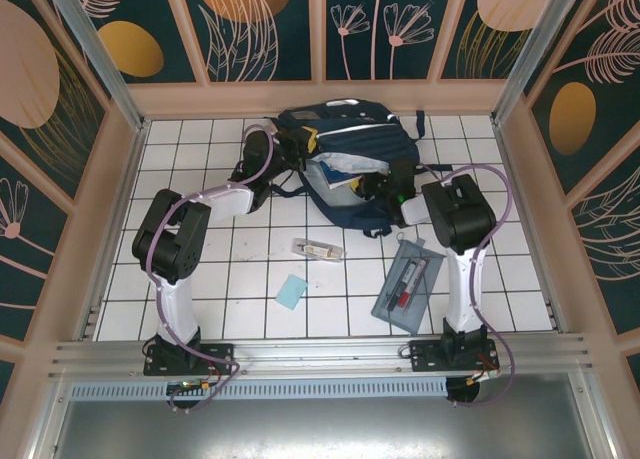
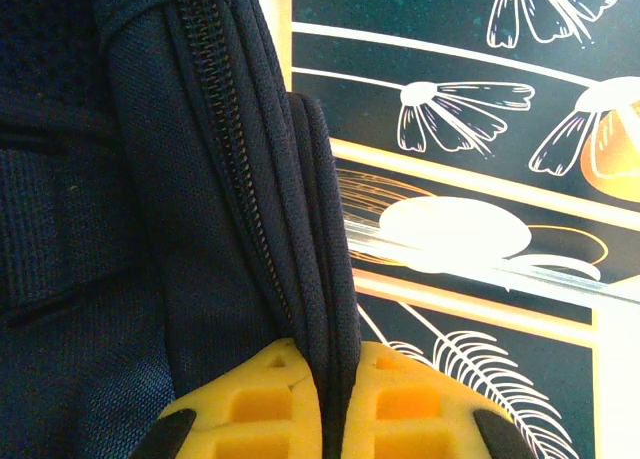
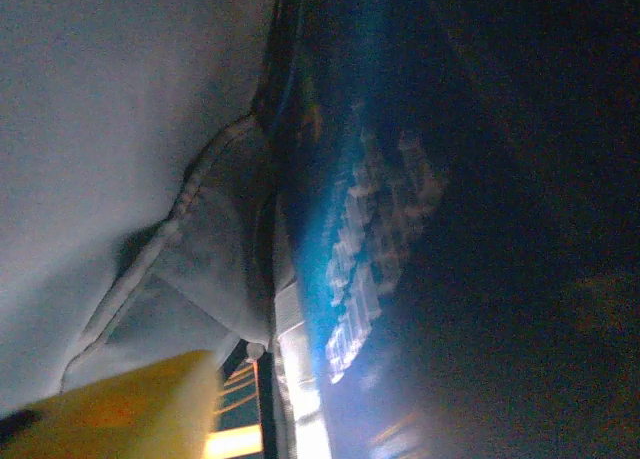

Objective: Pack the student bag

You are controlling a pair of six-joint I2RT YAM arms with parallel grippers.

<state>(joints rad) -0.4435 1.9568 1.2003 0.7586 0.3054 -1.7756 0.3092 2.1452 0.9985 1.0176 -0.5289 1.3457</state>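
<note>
1. Two arms reach to the far middle of the tiled table (image 1: 250, 309) in the top external view, where the student bag (image 1: 345, 164) lies with its mouth gaping toward them. The left gripper (image 1: 262, 169) is at the bag's left edge. The right gripper (image 1: 385, 187) sits low in the open mouth, its jaws fairly wide open. Nearer the arms lie a grey pencil case (image 1: 408, 284) with pens inside, a small clear packet (image 1: 318, 248) and a pale blue card (image 1: 292, 291), all well apart from the bag.

2. From the left wrist, the left gripper (image 2: 335, 409) has its yellow fingers (image 2: 255, 404) pressed together on a fold of the student bag (image 2: 150, 229). The navy edge beside the zip is pinched between them. A flowered wall panel (image 2: 480, 109) stands behind.

3. From the right wrist the view is dim and blurred, inside the student bag (image 3: 520, 179). One yellow finger (image 3: 130, 409) shows at the lower left, beside grey lining (image 3: 100, 129) and a glossy blue surface (image 3: 350, 229). These jaws are fairly wide open.
</note>
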